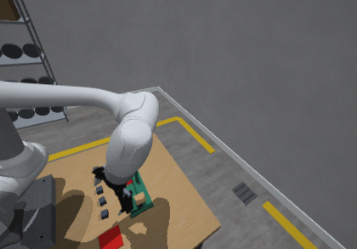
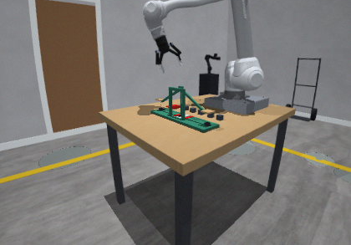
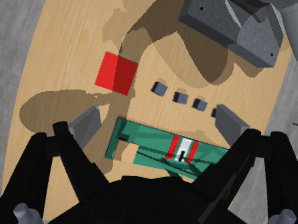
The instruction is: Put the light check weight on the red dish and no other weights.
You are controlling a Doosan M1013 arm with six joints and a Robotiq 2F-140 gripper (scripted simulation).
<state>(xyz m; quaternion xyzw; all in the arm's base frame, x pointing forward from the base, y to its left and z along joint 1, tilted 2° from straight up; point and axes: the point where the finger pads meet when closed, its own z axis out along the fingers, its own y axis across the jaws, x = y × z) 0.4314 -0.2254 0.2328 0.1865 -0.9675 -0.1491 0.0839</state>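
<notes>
My gripper (image 2: 168, 60) is open and empty, high above the table. It also shows in the top view (image 1: 111, 190) and the wrist view (image 3: 158, 125). Below it stands the green rocker balance (image 3: 169, 152), also seen in the side view (image 2: 184, 111) and the top view (image 1: 140, 197). Its red and white fields (image 3: 181, 149) are in view, and the pointer is over the white one. The dark check weights (image 3: 180, 98) lie in a row on the wood beside the balance, also seen in the top view (image 1: 102, 201). The red dish (image 3: 116, 72) lies flat near the row's end, apart from the weights; it also shows in the top view (image 1: 111, 238).
The robot's grey base block (image 3: 233, 12) stands at the table's far side, next to the weights. A small dark thing (image 2: 206, 124) sits on the near end of the balance's green base. The table edge runs close behind the balance (image 2: 167, 148).
</notes>
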